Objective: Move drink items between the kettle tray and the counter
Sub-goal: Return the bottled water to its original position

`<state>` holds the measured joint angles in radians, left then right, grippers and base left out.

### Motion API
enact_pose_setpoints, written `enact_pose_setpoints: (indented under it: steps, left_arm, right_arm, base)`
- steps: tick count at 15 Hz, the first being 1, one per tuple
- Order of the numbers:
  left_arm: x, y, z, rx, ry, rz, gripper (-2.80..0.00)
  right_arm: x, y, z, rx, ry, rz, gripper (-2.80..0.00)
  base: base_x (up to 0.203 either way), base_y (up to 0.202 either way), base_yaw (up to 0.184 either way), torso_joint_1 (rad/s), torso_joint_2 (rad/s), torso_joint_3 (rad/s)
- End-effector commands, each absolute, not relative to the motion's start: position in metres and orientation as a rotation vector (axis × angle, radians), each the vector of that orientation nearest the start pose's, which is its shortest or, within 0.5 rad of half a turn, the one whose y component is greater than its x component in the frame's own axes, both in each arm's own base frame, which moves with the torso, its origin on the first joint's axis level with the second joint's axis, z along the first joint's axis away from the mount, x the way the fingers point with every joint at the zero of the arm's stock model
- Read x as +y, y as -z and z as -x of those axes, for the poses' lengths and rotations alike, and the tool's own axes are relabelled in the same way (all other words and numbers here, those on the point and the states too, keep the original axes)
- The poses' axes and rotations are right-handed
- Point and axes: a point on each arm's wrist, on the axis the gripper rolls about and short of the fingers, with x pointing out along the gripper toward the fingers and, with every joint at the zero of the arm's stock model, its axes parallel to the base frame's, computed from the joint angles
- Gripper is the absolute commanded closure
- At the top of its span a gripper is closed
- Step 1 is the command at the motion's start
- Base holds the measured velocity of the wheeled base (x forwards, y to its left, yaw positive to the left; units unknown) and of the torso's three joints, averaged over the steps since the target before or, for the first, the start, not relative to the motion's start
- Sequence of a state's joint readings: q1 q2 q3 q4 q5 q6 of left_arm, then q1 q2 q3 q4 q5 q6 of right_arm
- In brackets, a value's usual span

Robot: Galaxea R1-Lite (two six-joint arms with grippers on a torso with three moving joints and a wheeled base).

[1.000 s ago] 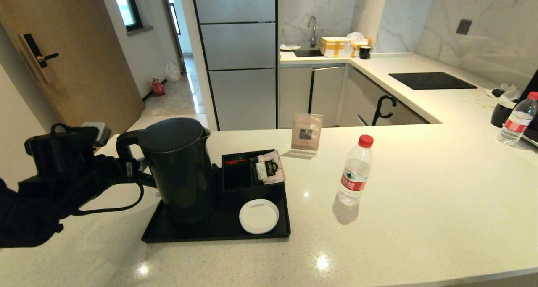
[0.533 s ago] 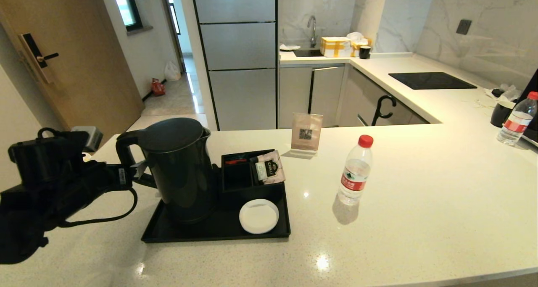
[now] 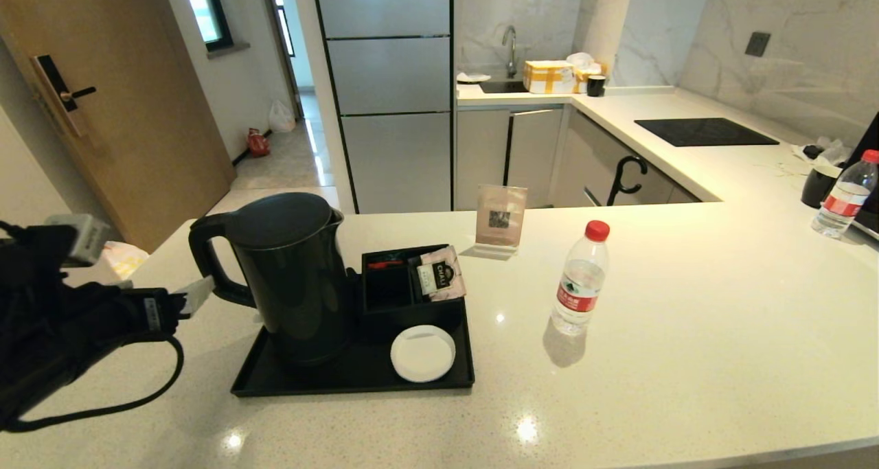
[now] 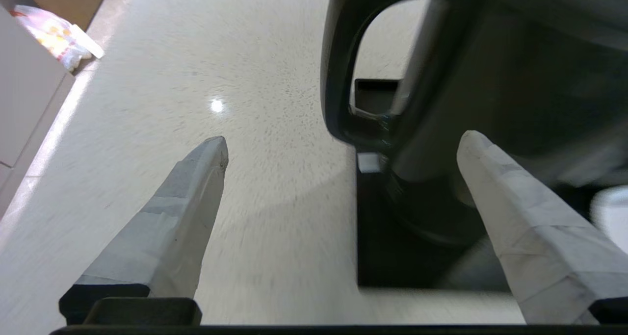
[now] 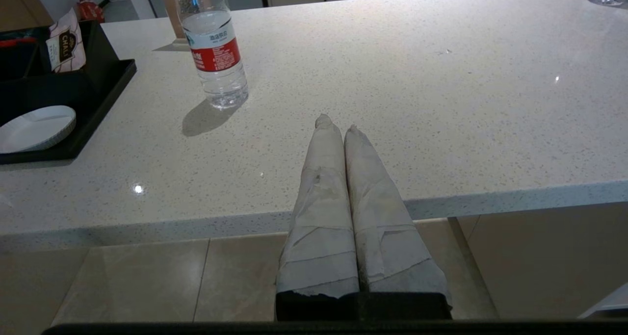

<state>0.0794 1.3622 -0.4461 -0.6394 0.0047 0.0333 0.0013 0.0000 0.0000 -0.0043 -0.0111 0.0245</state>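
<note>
The tall black kettle (image 3: 292,277) stands on its base at the left end of the black kettle tray (image 3: 350,388), handle (image 4: 337,80) pointing left. My left gripper (image 3: 193,295) hovers over the counter (image 3: 687,318) just left of that handle, open and holding nothing (image 4: 343,139). The handle lies ahead of its fingertips (image 4: 216,153). The clear water bottle with red cap (image 3: 580,280) stands upright on the counter right of the tray (image 5: 216,50). My right gripper (image 5: 337,124) is shut and empty, low at the counter's front edge, out of the head view.
On the tray sit a compartment box (image 3: 395,287) with a pale sachet (image 3: 439,273) and a white coaster (image 3: 423,352). A card stand (image 3: 501,222) is behind them. Far right: a second bottle (image 3: 845,194), a black mug (image 3: 820,186), the cooktop (image 3: 704,131).
My left arm has drawn back to the left, so the gripper is now clear of the kettle's handle. Kettle, tray and bottle have stayed in place.
</note>
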Motion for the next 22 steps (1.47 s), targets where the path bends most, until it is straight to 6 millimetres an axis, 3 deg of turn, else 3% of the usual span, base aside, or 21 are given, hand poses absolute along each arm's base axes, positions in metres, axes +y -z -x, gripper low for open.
enact_pose_setpoints:
  steps: [1, 3, 5, 7, 8, 12, 13, 16, 20, 22]
  left_arm:
    - [0.011, -0.21, -0.139, 0.156, -0.082, -0.01, -2.8]
    - [0.008, -0.212, -0.101, 0.212, -0.083, 0.021, -2.8]
    - [0.006, -0.216, -0.076, 0.253, -0.082, 0.037, -2.8]
    - [0.002, -0.224, -0.03, 0.202, -0.081, 0.044, -2.8]
    - [0.001, -0.224, -0.015, 0.213, -0.08, 0.049, 0.0]
    - [-0.007, -0.233, 0.088, 0.214, -0.058, 0.074, 0.0]
    - [-0.008, -0.23, 0.104, 0.222, -0.054, 0.085, 0.0]
    - [-0.008, -0.229, 0.108, 0.225, -0.049, 0.096, 0.0]
    - [0.0, -0.188, 0.145, 0.235, 0.002, 0.138, 0.0]
    - [0.0, -0.169, 0.129, 0.218, -0.008, 0.135, 0.0]
  right_arm:
    - [0.0, -0.076, 0.023, -0.003, 0.009, -0.025, 0.0]
    - [0.0, -0.076, 0.023, -0.003, 0.009, -0.025, 0.0]
    - [0.0, -0.076, 0.023, -0.003, 0.009, -0.025, 0.0]
    - [0.0, -0.076, 0.023, -0.003, 0.009, -0.025, 0.0]
    - [0.0, -0.076, 0.023, -0.003, 0.009, -0.025, 0.0]
    - [0.0, -0.076, 0.023, -0.003, 0.011, -0.025, 0.0]
    - [0.0, -0.076, 0.023, -0.003, 0.011, -0.025, 0.0]
    - [0.0, -0.076, 0.023, -0.003, 0.009, -0.025, 0.0]
    - [0.0, -0.076, 0.023, -0.003, 0.009, -0.025, 0.0]
    - [0.0, -0.076, 0.023, -0.003, 0.011, -0.025, 0.0]
  base:
    - [0.0, 0.0, 0.0, 0.0, 0.0, 0.0]
    - [0.0, 0.0, 0.0, 0.0, 0.0, 0.0]
    - [0.0, 0.0, 0.0, 0.0, 0.0, 0.0]
    - [0.0, 0.0, 0.0, 0.0, 0.0, 0.0]
    - [0.0, 0.0, 0.0, 0.0, 0.0, 0.0]
    - [0.0, 0.0, 0.0, 0.0, 0.0, 0.0]
    - [0.0, 0.0, 0.0, 0.0, 0.0, 0.0]
    - [0.0, 0.0, 0.0, 0.0, 0.0, 0.0]
    - [0.0, 0.0, 0.0, 0.0, 0.0, 0.0]
    - [0.0, 0.0, 0.0, 0.0, 0.0, 0.0]
